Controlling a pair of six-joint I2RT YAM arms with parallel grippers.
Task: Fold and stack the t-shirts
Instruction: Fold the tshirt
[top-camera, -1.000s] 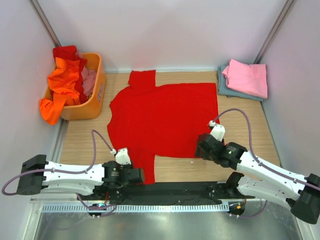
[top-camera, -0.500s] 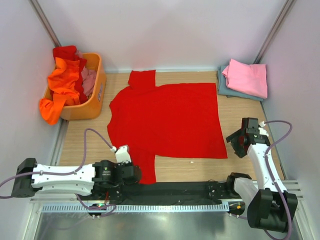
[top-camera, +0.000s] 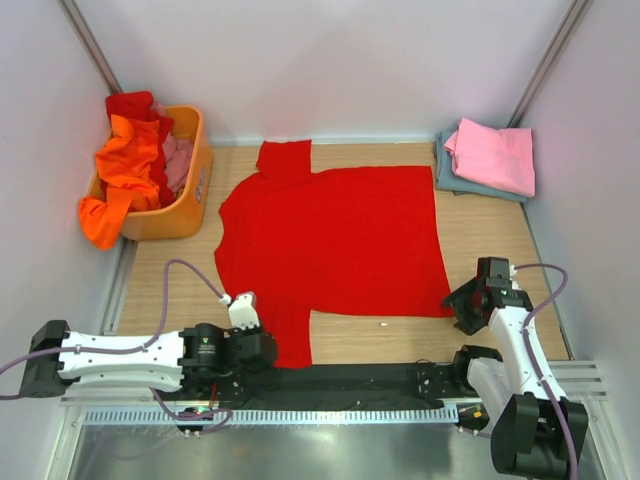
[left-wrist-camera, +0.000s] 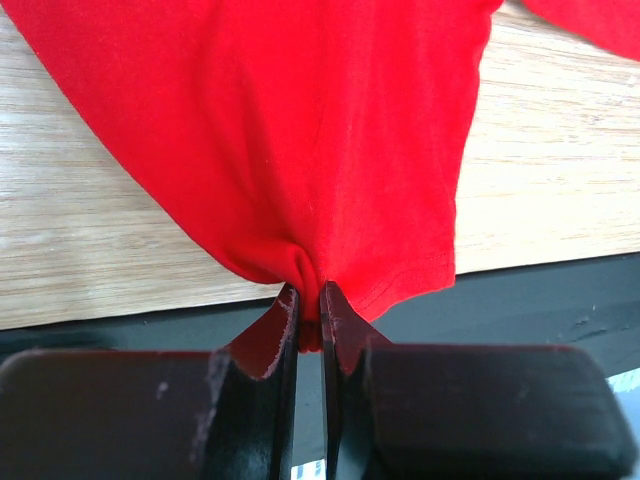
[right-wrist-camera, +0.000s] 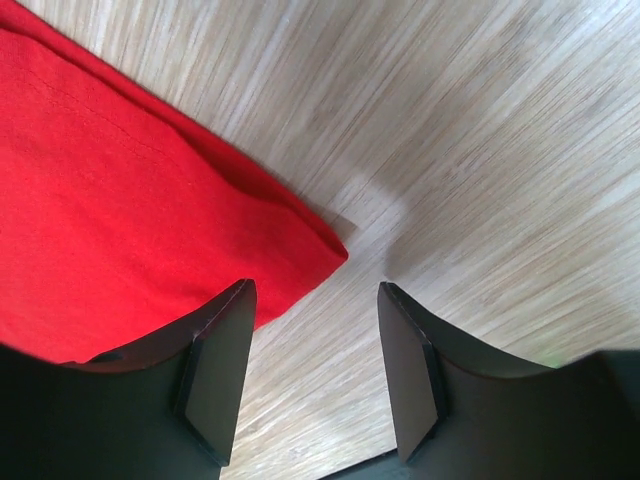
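Red t-shirt (top-camera: 330, 240) lies spread flat across the middle of the wooden counter (top-camera: 500, 250). The left fingers (left-wrist-camera: 270, 390) are clenched on its sleeve hem at the counter's near edge. The right fingers (right-wrist-camera: 215, 375) stand parted over the shirt's near right corner, grasping nothing. A folded pink t-shirt (top-camera: 492, 155) sits in the far right corner.

Upper right of the top view, the pink shirt (top-camera: 492, 155) covers most of the grey shirt (top-camera: 447, 180); only its left and lower edges show. In the basket (top-camera: 192, 200) a pale pink cloth (top-camera: 178, 160) lies half buried. A white speck (top-camera: 381, 324) at lower centre is too small to tell. In the left wrist view the red shirt (left-wrist-camera: 300, 120) runs off the top edge, and its pinched hem is bunched between the left gripper (left-wrist-camera: 308, 300) fingers.
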